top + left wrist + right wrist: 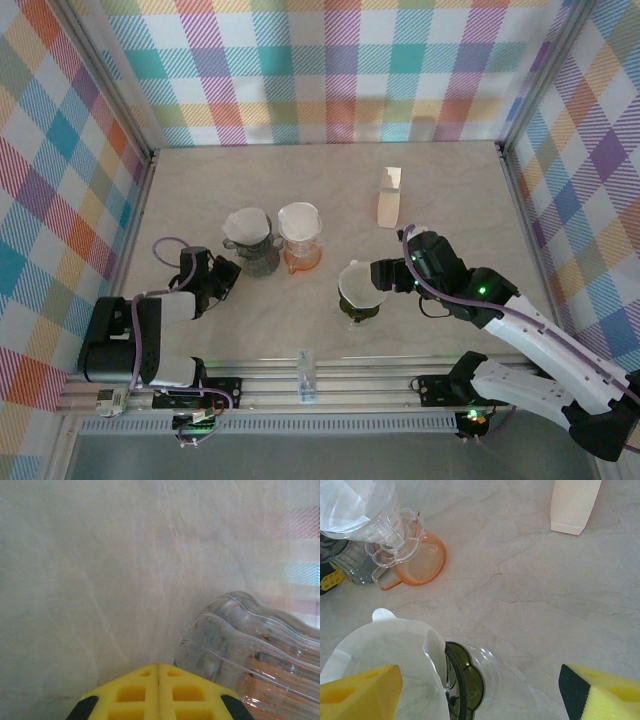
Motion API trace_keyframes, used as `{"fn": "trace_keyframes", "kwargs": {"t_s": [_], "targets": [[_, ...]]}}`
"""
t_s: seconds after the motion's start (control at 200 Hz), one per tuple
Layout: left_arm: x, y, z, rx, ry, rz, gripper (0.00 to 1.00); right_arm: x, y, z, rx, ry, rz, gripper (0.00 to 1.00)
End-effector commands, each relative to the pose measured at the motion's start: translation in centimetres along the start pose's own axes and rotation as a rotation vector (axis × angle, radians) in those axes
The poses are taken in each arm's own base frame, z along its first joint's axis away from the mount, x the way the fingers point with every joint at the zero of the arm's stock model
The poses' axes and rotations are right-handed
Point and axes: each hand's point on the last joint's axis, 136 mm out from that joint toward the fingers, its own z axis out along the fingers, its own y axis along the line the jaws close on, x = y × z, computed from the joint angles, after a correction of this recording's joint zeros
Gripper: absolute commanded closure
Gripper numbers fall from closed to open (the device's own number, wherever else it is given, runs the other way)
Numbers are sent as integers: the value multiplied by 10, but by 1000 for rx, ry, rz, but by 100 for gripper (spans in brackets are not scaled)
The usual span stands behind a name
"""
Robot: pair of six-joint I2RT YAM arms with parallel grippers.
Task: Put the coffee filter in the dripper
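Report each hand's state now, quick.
Left hand: shut, holding nothing.
Right hand: open, over the coffee filter sitting in the dripper, gripping neither.

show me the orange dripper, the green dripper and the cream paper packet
orange dripper [303,259], top external view, its orange base
green dripper [467,675], right wrist view, its dark green rim
cream paper packet [388,200], top external view, middle of its face

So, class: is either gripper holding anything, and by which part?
Nothing is held. The left gripper is shut on nothing beside a dripper. The right gripper is open by the filter, not gripping it.
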Motion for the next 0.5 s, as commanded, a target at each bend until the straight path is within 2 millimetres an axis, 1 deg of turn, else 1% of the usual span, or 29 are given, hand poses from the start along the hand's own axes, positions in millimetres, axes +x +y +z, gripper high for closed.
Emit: {"fn": "trace_keyframes", "kwargs": {"t_s": [0.0, 0.195, 0.42, 0.495], "targets": [[0, -19, 7, 42, 3, 53, 100, -2, -2, 1, 1, -13, 27, 17], [8, -25, 16, 45, 26, 76, 100, 0, -4, -1, 8, -15, 33, 17], [23, -33, 26, 61, 71, 112, 100, 0, -3, -1, 5, -13, 33, 17], [26, -29, 27, 44, 77, 108, 100, 0, -4, -1, 6, -15, 34, 17]]}}
